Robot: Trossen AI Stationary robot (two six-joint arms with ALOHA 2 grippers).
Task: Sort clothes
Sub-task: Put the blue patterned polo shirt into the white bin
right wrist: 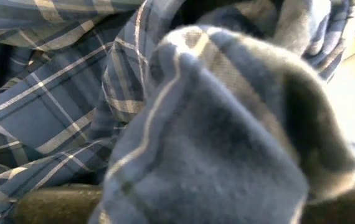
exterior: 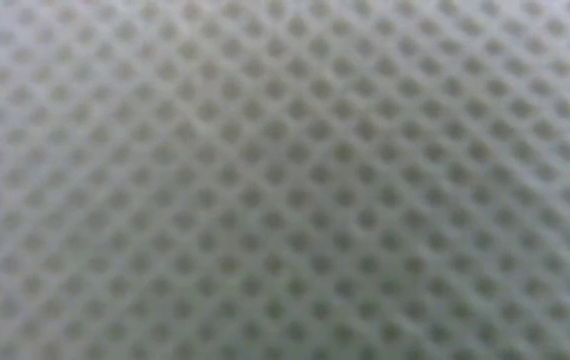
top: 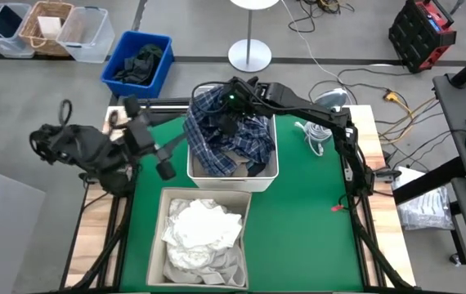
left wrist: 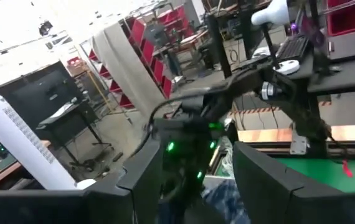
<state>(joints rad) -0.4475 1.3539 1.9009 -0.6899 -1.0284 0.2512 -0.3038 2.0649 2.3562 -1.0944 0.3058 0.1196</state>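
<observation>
A blue-and-white plaid shirt [top: 229, 139] is heaped in and over a white bin [top: 270, 175] at the table's far middle. Its top is bunched up under my right gripper [top: 233, 104], which is shut on it. In the right wrist view the shirt [right wrist: 53, 106] fills the picture. My left gripper [top: 168, 159] stands open at the bin's left side, pointing level toward the shirt, with nothing between its fingers [left wrist: 143, 180]. White clothes [top: 200, 229] lie in a beige bin [top: 158, 245] at the near middle. My right gripper holds a bunched fold of the plaid shirt [right wrist: 215, 124], several layers thick, coming at it from the table's right and slanting down. The cloth itself hides the fingertips. The shirt's upper part is raised, while the bulk [top: 241, 151] lies slack in the white bin and over its left rim.
A blue bin [top: 123, 45] with dark cloth stands on the floor beyond the table's far left corner, with clear boxes [top: 82, 33] farther left. A white cable [top: 311, 135] lies on the mat right of the white bin. A grey dotted mesh [exterior: 285, 180] fills the low view.
</observation>
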